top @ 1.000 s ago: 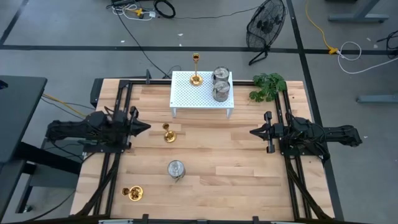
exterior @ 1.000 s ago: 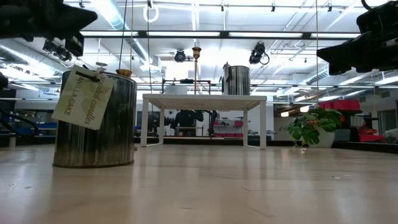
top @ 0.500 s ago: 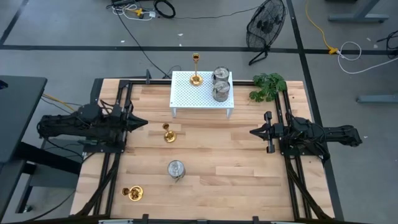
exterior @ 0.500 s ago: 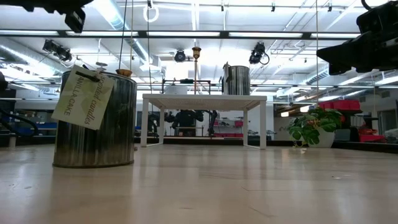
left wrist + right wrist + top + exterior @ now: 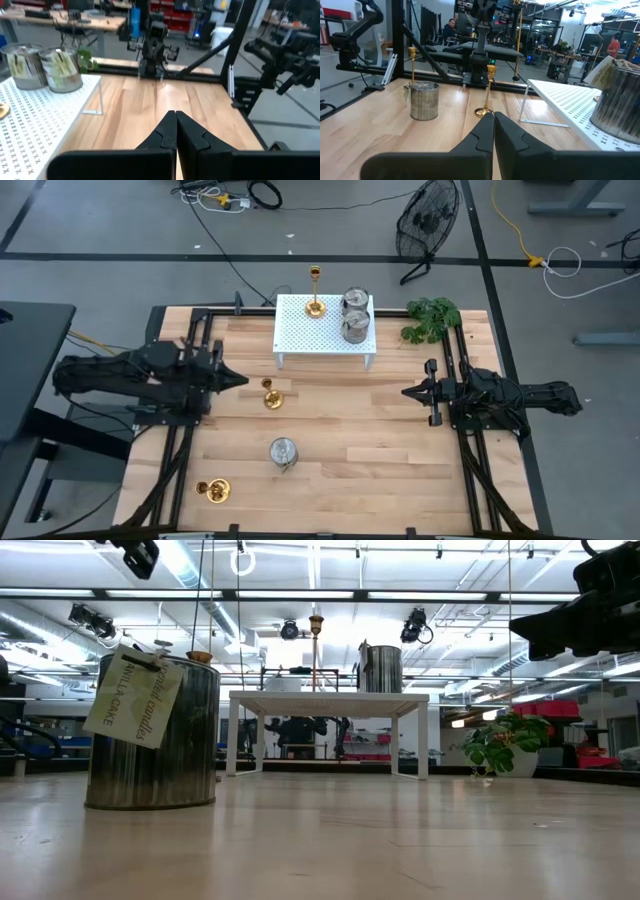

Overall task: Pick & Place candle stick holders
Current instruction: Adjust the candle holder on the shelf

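I have the left gripper [image 5: 240, 380] pinched to a narrow point with nothing in it, poised above the table just beside the nearest gold holder [image 5: 270, 395], so I judge this the approach to a pick. The right gripper [image 5: 407, 392] waits pinched too, well apart. One gold and two silver holders sit on the rack [image 5: 300, 340]; a silver holder [image 5: 283, 451] and two gold ones [image 5: 214, 491] remain on the table. Next I need to spread the fingers and lower around the stem.

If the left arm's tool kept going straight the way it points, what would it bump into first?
Probably the right tool. The left tool points across bare table; the gold candle stick holder sits just beside that line, so depth is uncertain.
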Controlling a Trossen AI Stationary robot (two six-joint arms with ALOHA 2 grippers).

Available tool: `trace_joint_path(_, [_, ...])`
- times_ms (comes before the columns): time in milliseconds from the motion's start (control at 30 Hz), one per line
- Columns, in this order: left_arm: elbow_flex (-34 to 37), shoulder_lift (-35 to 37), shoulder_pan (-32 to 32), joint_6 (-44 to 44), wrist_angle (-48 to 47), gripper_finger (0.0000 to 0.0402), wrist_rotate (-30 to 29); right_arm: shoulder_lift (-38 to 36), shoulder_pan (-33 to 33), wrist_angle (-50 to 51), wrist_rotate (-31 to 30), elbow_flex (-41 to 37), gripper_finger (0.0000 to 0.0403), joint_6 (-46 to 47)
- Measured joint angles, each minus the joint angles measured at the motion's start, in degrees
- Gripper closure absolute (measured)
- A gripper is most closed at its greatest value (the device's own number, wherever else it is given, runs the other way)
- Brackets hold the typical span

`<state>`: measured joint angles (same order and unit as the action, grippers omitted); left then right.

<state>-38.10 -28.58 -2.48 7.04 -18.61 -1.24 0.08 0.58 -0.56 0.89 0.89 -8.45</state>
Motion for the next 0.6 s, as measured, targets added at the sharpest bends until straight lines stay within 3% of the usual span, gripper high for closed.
trace_joint_path(333, [-3.2, -7.59, 0.02, -0.23, -1.09, 0.04, 1.14, 0.0, 0.0, -0.02, -0.02, 0.0, 0.0385, 0.02])
trace_joint_path(600, [-3.26, -8.54, 0.02, -0.24, -1.51, 0.0398, 2.69, 0.0, 0.0, -0.02, -0.02, 0.0, 0.0385, 0.02])
